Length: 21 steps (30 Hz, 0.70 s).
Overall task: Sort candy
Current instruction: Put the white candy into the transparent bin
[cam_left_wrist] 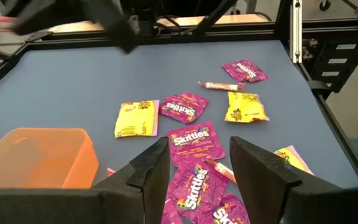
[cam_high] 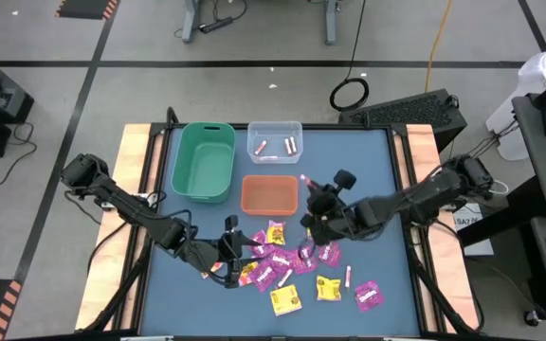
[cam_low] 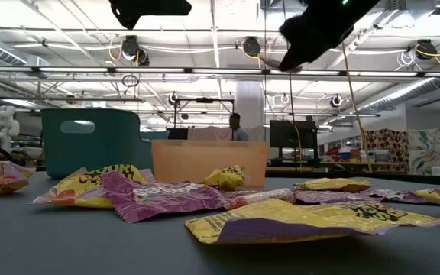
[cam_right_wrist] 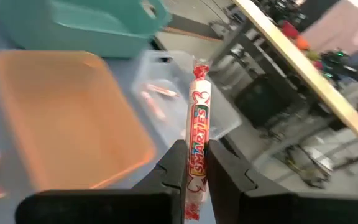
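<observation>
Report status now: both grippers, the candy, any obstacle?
Right gripper shut on candy stick, near clear bin. Left gripper open over pink packets. Nothing in the way.

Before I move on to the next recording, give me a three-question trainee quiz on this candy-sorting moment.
1. True or false: the right gripper is shut on a thin Smarties stick in a pale wrapper.
2. Which bin already holds sticks like that one? A) the deep teal plastic bin B) the small clear plastic tray C) the shallow orange plastic bin
3. Fill in: the left gripper hangs open above magenta ____ packets.

Key
1. True; the stick stands upright between the fingers.
2. B; the high view shows a few sticks in it, while the teal and orange bins look empty.
3. Skittles.
</observation>
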Motion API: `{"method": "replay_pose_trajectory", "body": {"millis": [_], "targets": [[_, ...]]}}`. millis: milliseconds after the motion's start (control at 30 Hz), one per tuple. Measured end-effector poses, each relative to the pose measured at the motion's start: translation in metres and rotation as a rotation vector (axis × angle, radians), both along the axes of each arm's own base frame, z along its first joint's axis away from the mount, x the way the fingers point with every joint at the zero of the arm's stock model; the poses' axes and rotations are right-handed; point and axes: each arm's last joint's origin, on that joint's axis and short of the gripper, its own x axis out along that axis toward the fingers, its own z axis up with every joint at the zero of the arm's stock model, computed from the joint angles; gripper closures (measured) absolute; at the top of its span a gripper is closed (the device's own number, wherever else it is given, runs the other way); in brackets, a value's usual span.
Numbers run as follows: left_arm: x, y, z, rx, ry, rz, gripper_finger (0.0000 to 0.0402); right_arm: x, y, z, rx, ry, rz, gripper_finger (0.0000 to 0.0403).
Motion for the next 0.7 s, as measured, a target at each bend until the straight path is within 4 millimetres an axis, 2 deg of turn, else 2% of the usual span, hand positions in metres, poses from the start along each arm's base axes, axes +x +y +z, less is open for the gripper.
{"method": "replay_pose_trajectory", "body": {"millis": [233, 400, 500, 700], "targets": [[0.000, 0.000, 0.000, 0.001, 0.000, -0.001, 0.0228, 0.017, -0.069, 0.006, -0.051, 0.070, -0.118, 0.0367], [-0.001, -0.001, -0.001, -0.001, 0.014, -0.008, 0.0228, 0.028, -0.119, 0.012, 0.126, -0.018, -0.023, 0.0367], [-0.004, -0.003, -0.004, -0.013, 0.048, -0.022, 0.0228, 0.029, -0.145, 0.016, 0.173, -0.055, 0.045, 0.0367], [-0.007, -0.007, -0.006, -0.002, 0.068, -0.038, 0.0228, 0.020, -0.190, 0.019, 0.295, -0.217, -0.021, 0.0367]]}}
